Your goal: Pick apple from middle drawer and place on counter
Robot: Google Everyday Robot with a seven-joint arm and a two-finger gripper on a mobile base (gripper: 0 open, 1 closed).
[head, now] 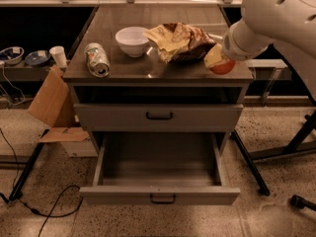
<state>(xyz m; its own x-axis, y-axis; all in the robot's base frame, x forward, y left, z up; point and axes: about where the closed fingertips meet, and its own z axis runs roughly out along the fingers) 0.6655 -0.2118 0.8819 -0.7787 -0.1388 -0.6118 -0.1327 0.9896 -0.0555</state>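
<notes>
The apple (225,68), red-orange, is in my gripper (217,61), whose yellowish fingers (213,57) are shut on it. It hangs just over the front right corner of the dark counter (128,68); I cannot tell whether it touches the top. My white arm comes in from the upper right. The middle drawer (159,195) is pulled out wide below and its tray holds nothing. The taller drawer front (159,116) above it is closed.
On the counter are a white bowl (132,40), a tipped can (97,59) and a crumpled chip bag (180,41) right beside the gripper. A cardboard box (49,102) leans at the cabinet's left. A cup (59,56) stands on a low shelf. A cable (49,211) lies on the floor.
</notes>
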